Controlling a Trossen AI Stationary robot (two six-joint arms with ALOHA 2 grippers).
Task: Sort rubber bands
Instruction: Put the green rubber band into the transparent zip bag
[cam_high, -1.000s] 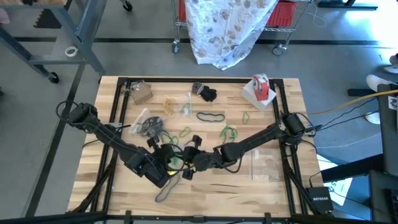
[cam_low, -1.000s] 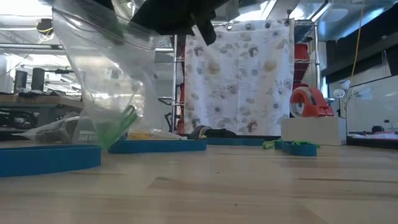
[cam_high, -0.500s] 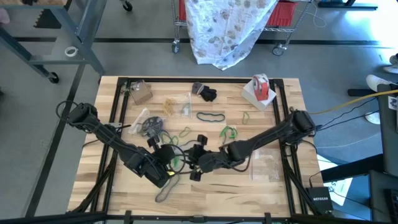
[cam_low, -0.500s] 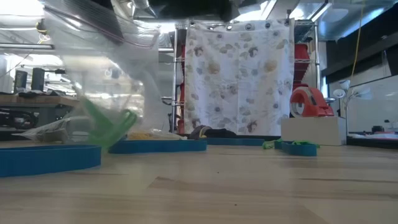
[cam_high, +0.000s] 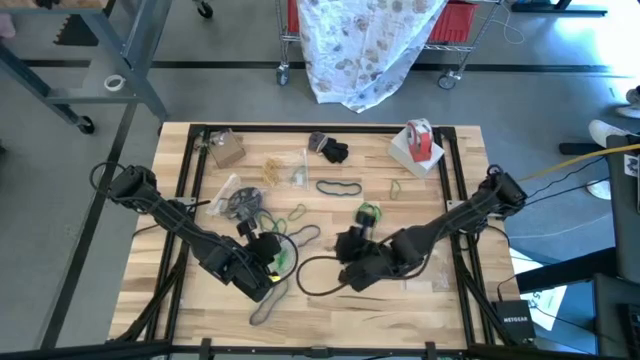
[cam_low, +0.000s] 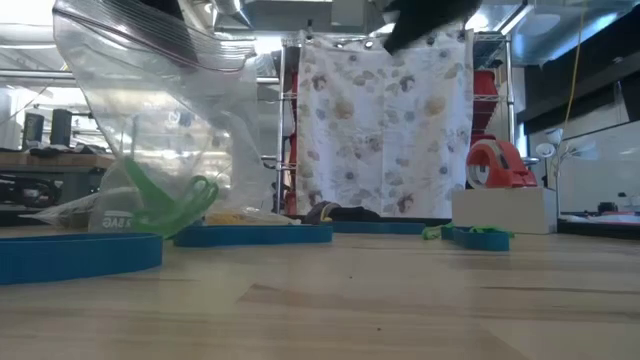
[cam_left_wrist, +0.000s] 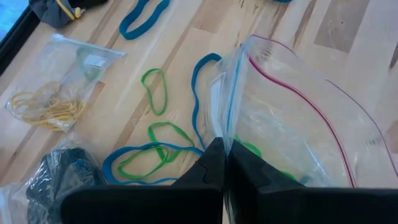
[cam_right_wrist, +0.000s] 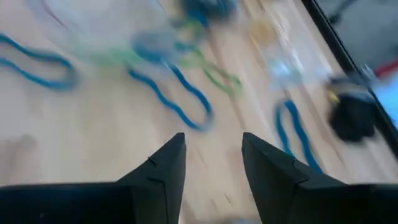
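Note:
My left gripper (cam_left_wrist: 225, 163) sits near the table's middle (cam_high: 268, 262), shut on a clear zip bag (cam_left_wrist: 292, 137) whose mouth stands open. Green rubber bands (cam_low: 165, 205) lie inside the bag. My right gripper (cam_right_wrist: 211, 143) is open and hovers right of the bag (cam_high: 350, 248), touching nothing. Loose bands lie flat on the wood: green ones (cam_high: 370, 212), (cam_left_wrist: 155, 93), a dark one (cam_high: 338, 187), teal-blue ones (cam_left_wrist: 143, 12) and large loops (cam_high: 312, 275) by the bag. My left gripper pinches the bag's open rim (cam_left_wrist: 229, 127) at the zip strip between its two shut fingers, coming slanting down from the table's far left. The bag hangs open below the fingers, and its lower part (cam_low: 150, 225) reaches down to the table.
A red-and-white tape roll (cam_high: 418, 138) on a white box stands at the far right. Other filled bags lie at the far left (cam_high: 225, 148), (cam_high: 240, 200), a dark bundle (cam_high: 333, 150) at the far edge, and a flat clear bag (cam_high: 425, 262) near the right rail.
My right gripper has drawn back from the bag's mouth toward the table's right. The green bands inside the bag have shifted, and the bag has swayed while my left gripper kept its hold.

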